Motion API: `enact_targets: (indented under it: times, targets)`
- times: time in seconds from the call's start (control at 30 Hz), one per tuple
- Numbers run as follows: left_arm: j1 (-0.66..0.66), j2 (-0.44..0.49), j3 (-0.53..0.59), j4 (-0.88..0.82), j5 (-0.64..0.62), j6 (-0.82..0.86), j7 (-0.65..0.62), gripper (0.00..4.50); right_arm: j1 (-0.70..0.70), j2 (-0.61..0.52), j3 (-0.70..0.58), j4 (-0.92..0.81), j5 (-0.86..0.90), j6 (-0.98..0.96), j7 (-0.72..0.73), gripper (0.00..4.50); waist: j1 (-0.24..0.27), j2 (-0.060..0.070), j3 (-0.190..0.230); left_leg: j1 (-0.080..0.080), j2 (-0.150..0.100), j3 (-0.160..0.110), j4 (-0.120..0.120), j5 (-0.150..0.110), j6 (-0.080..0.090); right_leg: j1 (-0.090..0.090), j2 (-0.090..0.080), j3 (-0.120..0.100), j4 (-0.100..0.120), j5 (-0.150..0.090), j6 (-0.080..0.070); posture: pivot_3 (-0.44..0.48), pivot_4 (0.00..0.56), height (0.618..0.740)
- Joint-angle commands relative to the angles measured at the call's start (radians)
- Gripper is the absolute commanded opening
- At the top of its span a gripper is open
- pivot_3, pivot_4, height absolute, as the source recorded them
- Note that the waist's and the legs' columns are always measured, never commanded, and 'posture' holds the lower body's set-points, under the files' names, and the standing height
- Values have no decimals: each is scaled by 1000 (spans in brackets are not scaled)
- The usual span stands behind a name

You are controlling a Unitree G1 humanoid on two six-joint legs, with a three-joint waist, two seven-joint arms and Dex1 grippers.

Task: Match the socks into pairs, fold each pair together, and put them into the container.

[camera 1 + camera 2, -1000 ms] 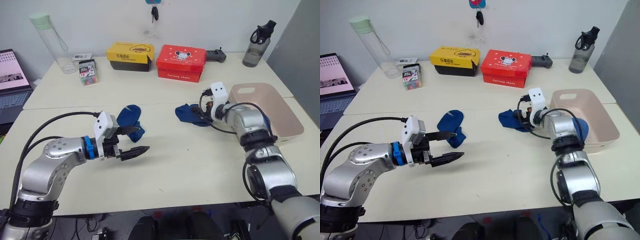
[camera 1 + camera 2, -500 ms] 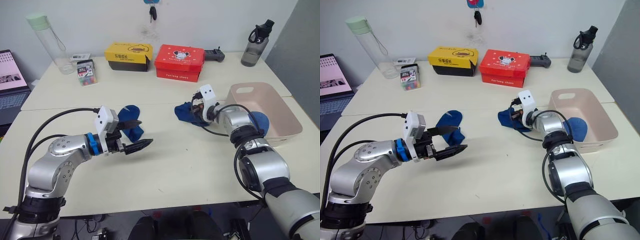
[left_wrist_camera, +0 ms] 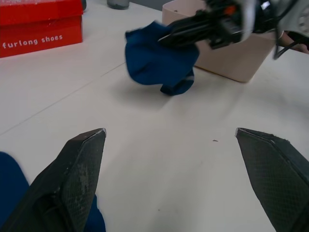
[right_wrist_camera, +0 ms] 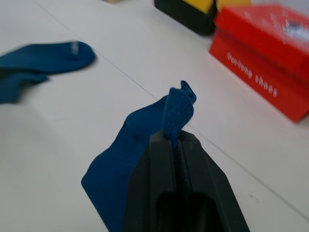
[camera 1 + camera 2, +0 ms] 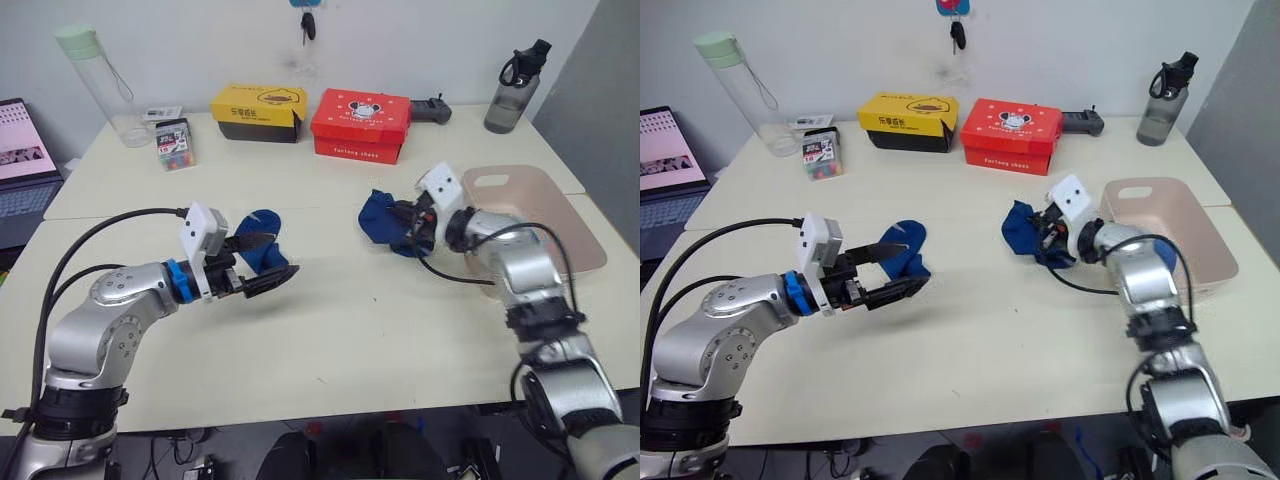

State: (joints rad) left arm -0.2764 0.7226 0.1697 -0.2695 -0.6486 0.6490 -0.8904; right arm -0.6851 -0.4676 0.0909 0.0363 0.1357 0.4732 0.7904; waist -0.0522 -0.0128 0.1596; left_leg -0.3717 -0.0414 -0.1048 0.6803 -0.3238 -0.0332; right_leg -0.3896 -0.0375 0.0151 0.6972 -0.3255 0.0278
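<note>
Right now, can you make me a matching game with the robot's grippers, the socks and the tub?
Things:
1. left gripper
2. right gripper
3. blue sock on the left
4. pink tub

States:
A. shut on a blue sock
B. lies flat on the table by the left arm
C. fingers wide open, holding nothing
D. stands at the table's right end

Pairs: 1-C, 2-A, 3-B, 4-D
</note>
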Motion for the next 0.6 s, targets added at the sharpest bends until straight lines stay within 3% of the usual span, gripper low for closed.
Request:
enact_targets:
  times: [0.03,0.17,0.33,0.47,0.5,0.6]
  targets:
    - [36,44,53,-46,-37,29,-17,4500,77,-55,-19,-295,92,88,54,21,-1,0,0,0,0,0,0,0,0,0,0,0,0,0,0,0,150,740]
    - [91,111,45,-59,-24,22,-80,4500,185,-72,72,-414,31,41,22,21,0,0,0,1,0,0,-1,0,0,1,0,0,0,0,0,0,150,740]
    - [113,179,16,-34,39,-41,-152,4500,250,-27,311,-315,-253,-306,-104,21,5,0,0,2,0,0,-1,0,0,1,0,0,0,0,0,0,150,740]
    - [140,204,23,-42,52,-53,-181,4500,269,-5,397,-257,-332,-476,-115,21,6,0,0,2,0,0,-1,0,0,1,0,0,0,0,0,0,150,740]
    - [149,210,25,-45,56,-58,-187,4500,278,1,401,-270,-312,-472,-94,500,6,0,0,2,0,0,-1,0,0,1,0,0,0,0,0,0,150,740]
    - [172,214,19,-58,62,-72,-199,4500,307,-10,404,-338,-235,-378,5,1389,11,0,0,2,0,0,-1,0,0,1,0,0,0,0,0,0,150,740]
